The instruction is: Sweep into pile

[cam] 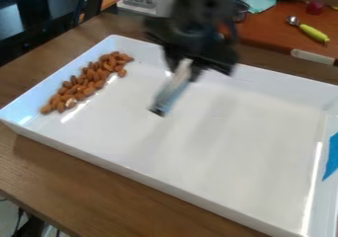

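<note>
The black gripper [191, 65] hangs over the back middle of the white tray [218, 132], shut on a narrow sweeping tool [170, 90]. The tool slants down to the left, pale near the gripper and dark at its lower tip; whether that tip touches the tray floor, I cannot tell. Brown almonds [89, 83] lie in a long, close band beside the tray's left wall, well to the left of the tool.
Under the tray is a brown wooden table [79, 181]. Blue tape [332, 157] marks the tray's right wall. Behind are an orange-brown surface [264, 28], a spoon with a yellow-green handle [314, 33] and a teal cloth [259, 2].
</note>
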### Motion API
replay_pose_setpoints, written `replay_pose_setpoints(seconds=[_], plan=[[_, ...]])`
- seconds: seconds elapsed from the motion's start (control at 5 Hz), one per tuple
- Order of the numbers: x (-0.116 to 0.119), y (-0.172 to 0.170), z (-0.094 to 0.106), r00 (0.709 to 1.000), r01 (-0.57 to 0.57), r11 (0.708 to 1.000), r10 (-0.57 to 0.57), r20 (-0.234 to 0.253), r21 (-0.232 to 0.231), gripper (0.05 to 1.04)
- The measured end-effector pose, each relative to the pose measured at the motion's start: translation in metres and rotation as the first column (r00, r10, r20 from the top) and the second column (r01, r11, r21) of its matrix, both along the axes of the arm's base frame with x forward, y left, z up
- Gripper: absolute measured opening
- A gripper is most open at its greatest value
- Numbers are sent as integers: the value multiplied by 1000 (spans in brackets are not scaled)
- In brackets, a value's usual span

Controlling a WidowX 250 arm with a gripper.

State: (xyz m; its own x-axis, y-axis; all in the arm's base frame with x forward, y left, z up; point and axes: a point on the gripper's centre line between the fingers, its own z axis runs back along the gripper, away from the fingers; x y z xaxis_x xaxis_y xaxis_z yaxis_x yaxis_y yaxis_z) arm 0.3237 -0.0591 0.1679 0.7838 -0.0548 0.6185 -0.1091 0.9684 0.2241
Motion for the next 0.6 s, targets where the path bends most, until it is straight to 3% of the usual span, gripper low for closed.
replay_pose_setpoints(seconds=[0.2,0.4,0.6], plan=[[8,-50,-2,1000,14,1000,-14,8,24,308],[4,-84,-18,1000,18,998,-19,7,53,308],[2,-95,-38,1000,-4,998,5,-3,61,371]])
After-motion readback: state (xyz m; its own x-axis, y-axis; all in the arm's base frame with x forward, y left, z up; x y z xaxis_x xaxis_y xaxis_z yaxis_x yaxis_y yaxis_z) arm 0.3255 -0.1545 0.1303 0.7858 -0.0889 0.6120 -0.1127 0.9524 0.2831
